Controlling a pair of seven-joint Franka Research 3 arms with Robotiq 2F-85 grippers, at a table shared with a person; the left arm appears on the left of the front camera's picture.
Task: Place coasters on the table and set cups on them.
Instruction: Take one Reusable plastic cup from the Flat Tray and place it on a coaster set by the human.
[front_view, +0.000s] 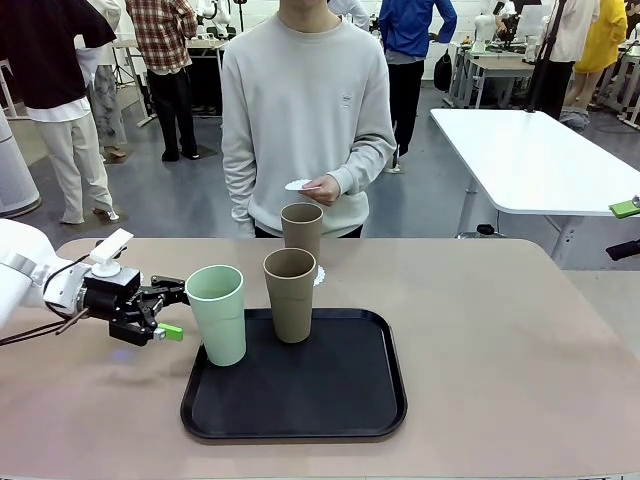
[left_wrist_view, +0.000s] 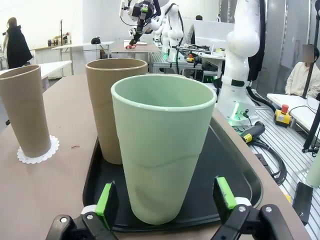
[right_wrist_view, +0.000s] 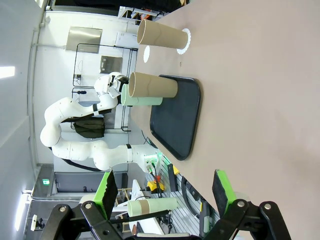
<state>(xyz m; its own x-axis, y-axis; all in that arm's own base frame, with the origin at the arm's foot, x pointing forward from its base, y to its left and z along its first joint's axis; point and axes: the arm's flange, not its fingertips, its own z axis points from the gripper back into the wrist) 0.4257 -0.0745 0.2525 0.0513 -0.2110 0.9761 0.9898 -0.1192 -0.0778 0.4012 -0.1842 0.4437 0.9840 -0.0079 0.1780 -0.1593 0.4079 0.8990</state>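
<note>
Left claw (left_wrist_view: 165, 196) wide, jaws flanking the mint cup (left_wrist_view: 162, 150) low down; the left wrist view gives a gap on each side, the front view puts the cup at the tray's left rim. Right claw (right_wrist_view: 163, 187) wide, nothing between its jaws. Tray (front_view: 300, 400) black, rounded corners, raised lip. A brown cup (front_view: 290, 293) stands on it beside the mint one. Beyond, a second brown cup (front_view: 302, 230) stands upright on a scalloped white coaster (left_wrist_view: 37, 152) on the tan desk (front_view: 500, 340), with open room to the right. Farthest, the person's hand (front_view: 325, 188) holds another coaster (front_view: 298, 185).
</note>
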